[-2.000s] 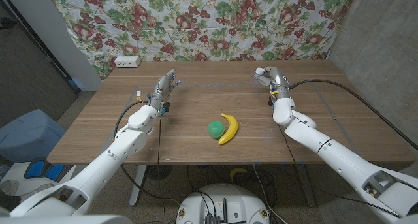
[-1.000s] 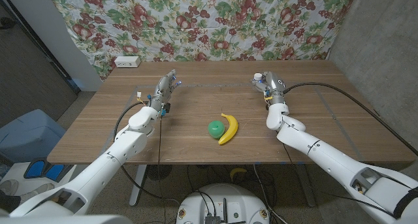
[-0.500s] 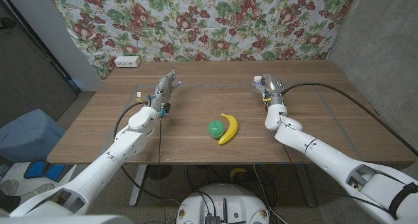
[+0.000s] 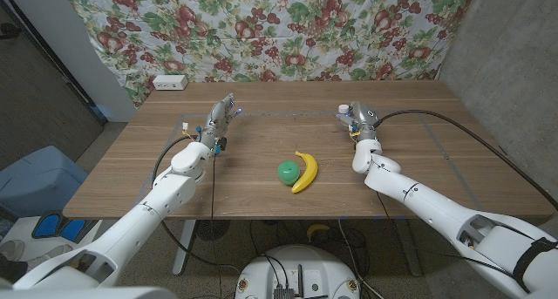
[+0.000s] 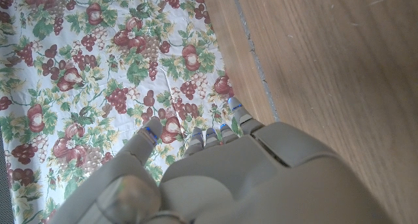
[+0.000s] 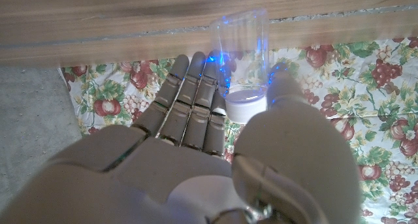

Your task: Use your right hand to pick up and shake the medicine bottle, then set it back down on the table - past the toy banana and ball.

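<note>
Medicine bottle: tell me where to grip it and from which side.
Grip the clear, white-capped medicine bottle around its cylindrical body, below the cap. It stands upright near the table's far edge, so come from the side, as the right hand does, fingers one side, thumb the other.

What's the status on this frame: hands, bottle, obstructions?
Right robot hand around medicine bottle, far side of the table. Left robot hand open, idle. Toy banana and ball mid-table, clear of it.
</note>
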